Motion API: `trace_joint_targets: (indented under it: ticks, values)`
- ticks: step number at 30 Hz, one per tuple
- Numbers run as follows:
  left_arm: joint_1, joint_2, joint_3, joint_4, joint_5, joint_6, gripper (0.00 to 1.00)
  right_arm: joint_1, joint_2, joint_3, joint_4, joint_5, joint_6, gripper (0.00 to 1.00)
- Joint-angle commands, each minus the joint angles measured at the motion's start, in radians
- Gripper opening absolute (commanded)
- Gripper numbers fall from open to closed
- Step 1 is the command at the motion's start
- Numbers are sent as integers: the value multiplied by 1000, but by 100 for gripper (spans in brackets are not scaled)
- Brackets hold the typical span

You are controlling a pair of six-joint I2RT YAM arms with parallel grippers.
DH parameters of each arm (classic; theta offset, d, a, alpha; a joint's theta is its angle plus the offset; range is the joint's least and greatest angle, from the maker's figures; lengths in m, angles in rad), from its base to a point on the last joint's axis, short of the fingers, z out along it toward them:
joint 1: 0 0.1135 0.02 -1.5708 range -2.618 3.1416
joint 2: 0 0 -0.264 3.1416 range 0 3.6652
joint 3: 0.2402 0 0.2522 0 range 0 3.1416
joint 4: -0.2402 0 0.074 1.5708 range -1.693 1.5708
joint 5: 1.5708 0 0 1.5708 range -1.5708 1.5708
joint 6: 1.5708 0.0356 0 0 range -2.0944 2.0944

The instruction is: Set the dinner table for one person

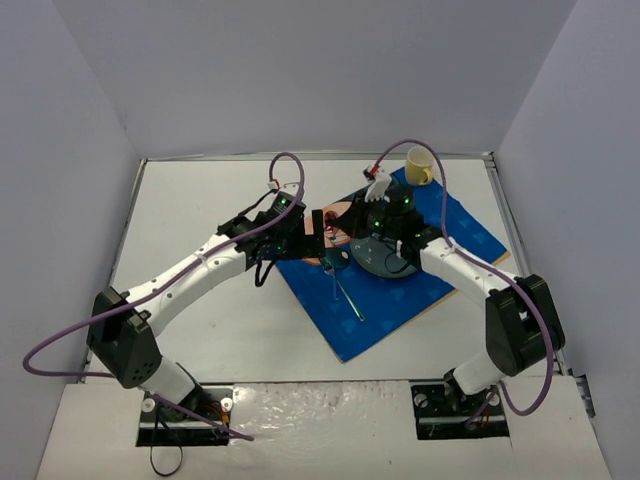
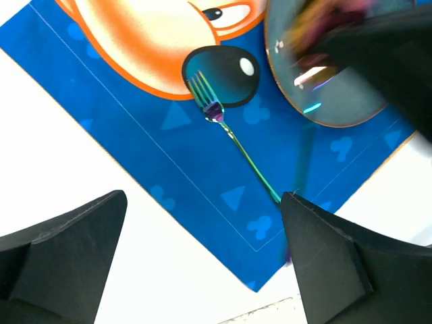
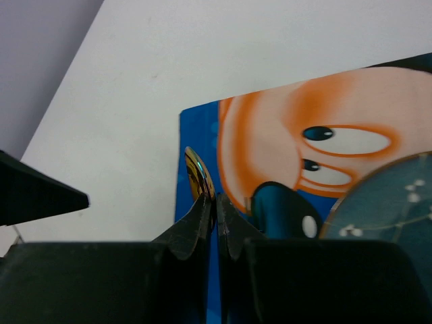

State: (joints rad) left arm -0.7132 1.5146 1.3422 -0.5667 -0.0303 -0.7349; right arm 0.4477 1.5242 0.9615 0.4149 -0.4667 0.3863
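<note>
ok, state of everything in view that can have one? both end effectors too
left end effector: open, empty
right end effector: shut on the spoon
spoon: clamped, bowl end showing
fork: lying flat on placemat, free
plate: flat on placemat, partly hidden by right arm
cup: upright at placemat's far corner
placemat: flat, skewed on the dinner table

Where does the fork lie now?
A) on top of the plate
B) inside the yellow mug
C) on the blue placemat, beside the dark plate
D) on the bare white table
C: the fork lies flat on the blue placemat, its tines over the mouse's black nose, with the plate beside it.
</note>
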Motion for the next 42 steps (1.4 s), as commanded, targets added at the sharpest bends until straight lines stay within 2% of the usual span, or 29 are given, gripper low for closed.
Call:
trace_joint_targets:
  ticks: [1,7,11,14,24,31,42]
  values:
    - [64,-95,-16,41,-4,71,97,-110,-74,125,-184,-44,-193,0]
    - [306,-210,-100,48,96,206,97,-315,-60,204,-403,-123,-448,0]
    - [431,-289,-126,51,110,321,97,-444,37,319,-546,-200,-586,0]
    - [486,-340,-149,56,120,377,97,-512,121,397,-649,-208,-722,0]
    - [494,-405,-294,123,73,460,97,-561,296,556,-743,-74,-975,0]
    - [494,-377,-299,120,55,475,97,-581,416,652,-750,-71,-1084,0]
    - [506,-335,-307,126,40,488,97,-598,565,769,-774,-137,-1161,0]
